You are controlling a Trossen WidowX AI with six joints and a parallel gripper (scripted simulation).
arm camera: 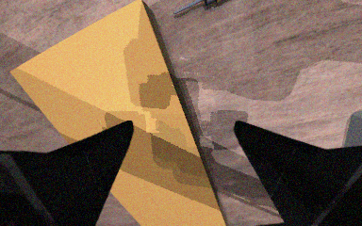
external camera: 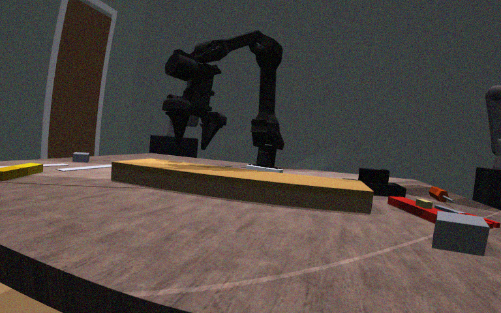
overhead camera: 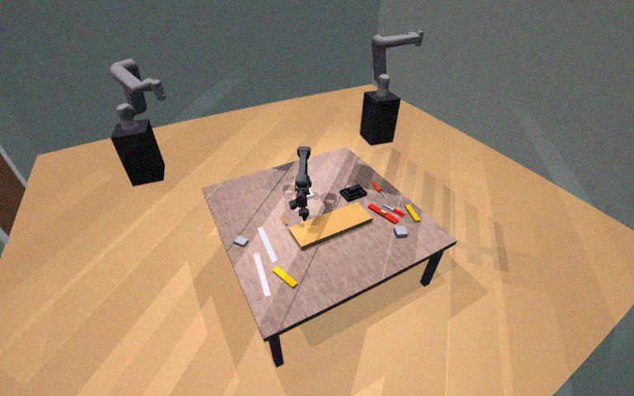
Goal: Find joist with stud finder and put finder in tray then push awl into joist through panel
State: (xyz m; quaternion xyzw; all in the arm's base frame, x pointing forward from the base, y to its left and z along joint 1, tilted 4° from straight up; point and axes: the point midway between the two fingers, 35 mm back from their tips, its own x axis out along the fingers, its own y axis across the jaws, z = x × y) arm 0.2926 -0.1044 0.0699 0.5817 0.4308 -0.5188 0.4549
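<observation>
While the pincer gapes unladen, the awl lies flat beyond the panel.

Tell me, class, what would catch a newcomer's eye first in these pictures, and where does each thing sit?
The long yellow board lies flat in the middle of the brown table, brighter than anything near it. The dark arm bends over the board's left end, its gripper hanging just above with jaws wide apart and nothing between them. To the right of the board sits a bright cluster of red and yellow tools beside a black tray.
</observation>
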